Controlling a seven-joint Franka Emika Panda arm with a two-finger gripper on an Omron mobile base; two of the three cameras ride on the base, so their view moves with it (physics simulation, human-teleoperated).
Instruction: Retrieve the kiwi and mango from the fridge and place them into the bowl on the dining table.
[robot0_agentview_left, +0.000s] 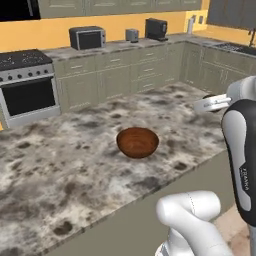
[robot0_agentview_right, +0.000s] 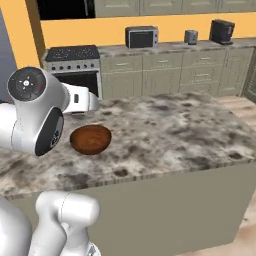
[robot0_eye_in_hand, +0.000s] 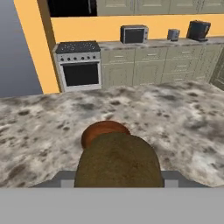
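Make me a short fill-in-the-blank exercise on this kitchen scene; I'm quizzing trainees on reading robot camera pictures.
1. The fruit held in the tool is the ____.
2. The bowl on the dining table holds ____ fruit.
3. On the counter, the microwave stands next to the ____.
4. In the hand view the kiwi partly hides the ____.

Missing words: kiwi; no; stove; bowl

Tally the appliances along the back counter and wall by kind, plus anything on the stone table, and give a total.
Stove with oven: 1
Microwave: 1
Toaster: 1
Coffee machine: 1
Black built-in appliance above the stove: 1
Bowl on the dining table: 1
Total: 6
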